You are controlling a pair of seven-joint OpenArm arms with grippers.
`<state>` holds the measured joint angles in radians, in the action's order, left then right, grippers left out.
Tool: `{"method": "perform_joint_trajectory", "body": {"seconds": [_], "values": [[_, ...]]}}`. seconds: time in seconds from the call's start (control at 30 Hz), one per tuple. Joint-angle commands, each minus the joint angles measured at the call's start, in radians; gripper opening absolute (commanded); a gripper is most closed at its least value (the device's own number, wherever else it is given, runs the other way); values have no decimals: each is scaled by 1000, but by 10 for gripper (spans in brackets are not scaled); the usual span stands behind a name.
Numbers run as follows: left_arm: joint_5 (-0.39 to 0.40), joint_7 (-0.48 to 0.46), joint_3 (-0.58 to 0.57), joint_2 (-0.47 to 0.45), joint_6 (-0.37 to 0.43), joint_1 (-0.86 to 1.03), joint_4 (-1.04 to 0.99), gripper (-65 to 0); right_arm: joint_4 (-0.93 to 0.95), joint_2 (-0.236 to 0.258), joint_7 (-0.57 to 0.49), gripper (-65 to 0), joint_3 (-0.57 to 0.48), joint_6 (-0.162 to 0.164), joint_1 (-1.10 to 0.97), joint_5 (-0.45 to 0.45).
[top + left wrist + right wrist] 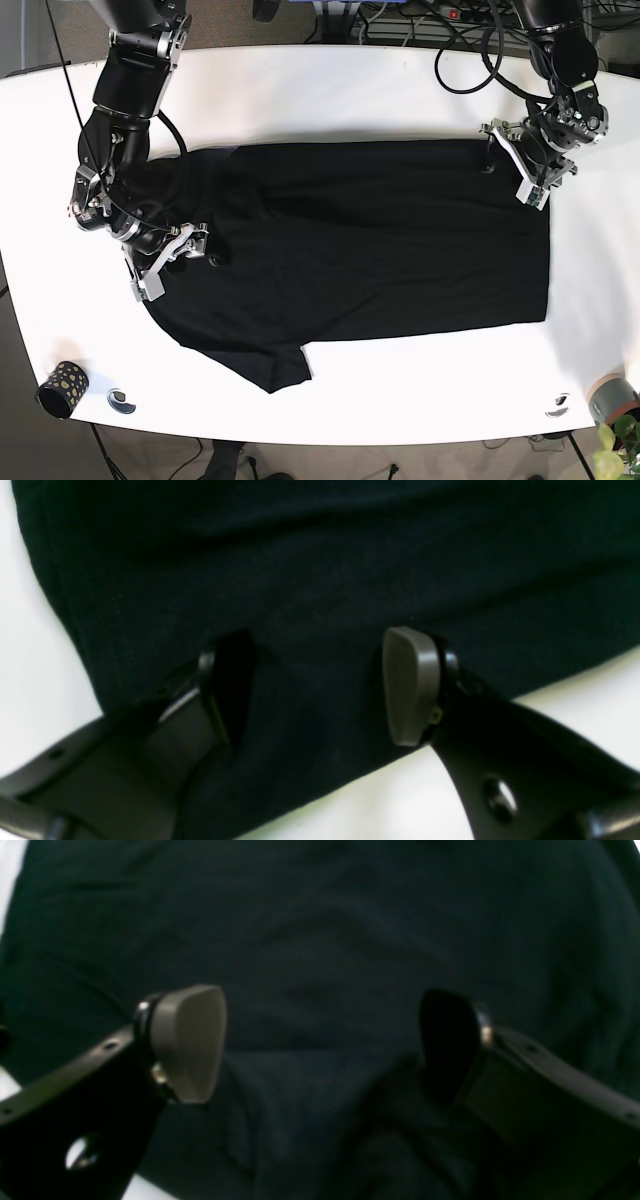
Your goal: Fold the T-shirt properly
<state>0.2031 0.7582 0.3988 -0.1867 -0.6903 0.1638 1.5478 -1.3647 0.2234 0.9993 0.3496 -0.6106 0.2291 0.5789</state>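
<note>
The black cotton T-shirt [360,240] lies partly folded on the white desk [330,90], and I have my left claw [320,685] and right claw [320,1045] both open, empty, over opposite ends, so next I pinch the fabric.

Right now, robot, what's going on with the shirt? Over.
Left tool open, over a shirt corner. Right tool open over the sleeve end. Shirt flat, partly folded. Nothing in the way.
</note>
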Motion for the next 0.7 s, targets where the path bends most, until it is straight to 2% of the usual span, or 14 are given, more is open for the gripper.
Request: {"method": "perform_joint_trajectory", "body": {"seconds": [0.0, 0.1, 0.23, 0.43, 0.53, 0.67], "values": [[-23, 34, 5, -14, 4, 1, 3, -276, -65, 44, -18, -89, 10, -1, -17, 56], [-23, 34, 5, -14, 4, 0, 3, -276, -141, 61, -4, -125, 10, -1, -87, 94], [-23, 34, 5, -14, 4, -2, 3, -276, -235, 58, 13, -201, 15, -1, -182, 108], [-23, 34, 5, -14, 4, -4, 3, -276, -296, 40, 6, -392, 15, -1, -302, 99], [-23, 34, 5, -14, 4, -4, 1, -276, -282, 17, 5, -457, 15, -1, -313, 68], [-23, 34, 1, -14, 2, -2, 1, -276, -236, -5, 5, -471, 9, -2, -305, 2]]}}
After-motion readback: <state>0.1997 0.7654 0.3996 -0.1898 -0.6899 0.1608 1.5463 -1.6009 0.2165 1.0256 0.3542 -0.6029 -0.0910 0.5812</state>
